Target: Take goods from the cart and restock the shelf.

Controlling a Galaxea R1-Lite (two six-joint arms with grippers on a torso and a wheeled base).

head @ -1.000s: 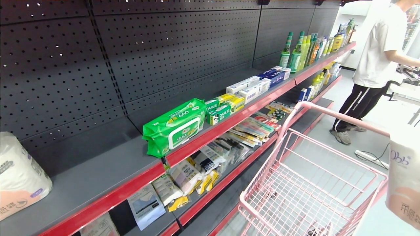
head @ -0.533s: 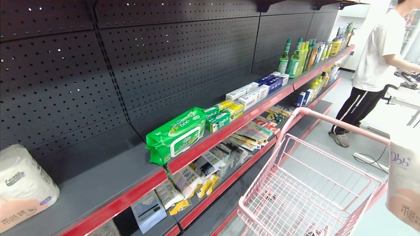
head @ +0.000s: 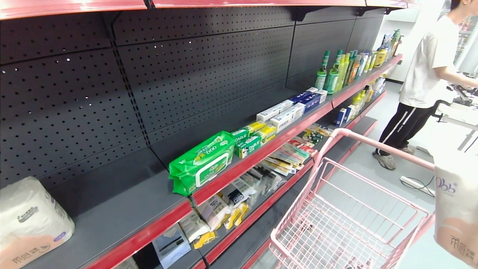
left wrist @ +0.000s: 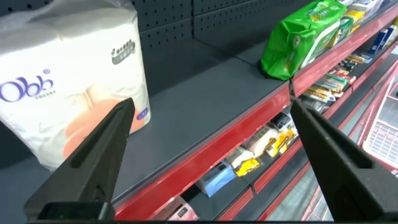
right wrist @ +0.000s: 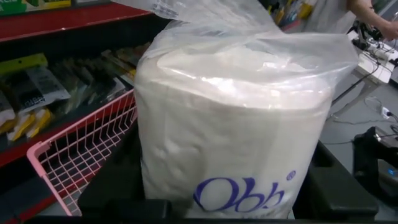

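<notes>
Right gripper [right wrist: 227, 180] clamped on a bagged tissue pack [head: 455, 209], one finger on either side, the pack held up over the far corner of the pink cart [head: 377, 145]. Left gripper [left wrist: 211, 104] spread wide, holding nothing, above the red front edge of the shelf [head: 123, 201].

On that shelf: a second tissue pack [head: 30, 220] standing at the left end, then bare grey board, then a green wipes pack [head: 203, 162] tilted at the edge. Toothpaste boxes [head: 254, 138] just beyond it, bottles [head: 336, 73] farther along. Small packets [head: 224, 209] crowd the tier below.
</notes>
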